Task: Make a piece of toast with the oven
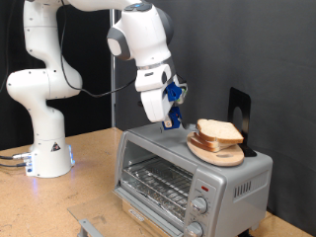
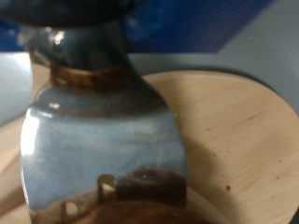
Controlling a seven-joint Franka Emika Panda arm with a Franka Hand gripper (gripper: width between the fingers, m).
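Note:
My gripper (image 1: 172, 109) hangs over the top of the silver oven (image 1: 158, 158), just to the exterior view's left of a round wooden board (image 1: 217, 155). Two bread slices (image 1: 219, 132) lie stacked on the board; I cannot tell which one is the piece of toast. The gripper is shut on a shiny metal spatula (image 2: 103, 140), whose blade points down. In the wrist view the blade covers much of the board (image 2: 238, 131). The oven's wire rack (image 1: 158, 180) shows at its front and is bare.
Two round knobs (image 1: 203, 205) sit at the oven's front on the exterior view's right. A black upright object (image 1: 239, 109) stands behind the board. The robot's white base (image 1: 44, 148) stands on the wooden table (image 1: 89, 188) at the exterior view's left.

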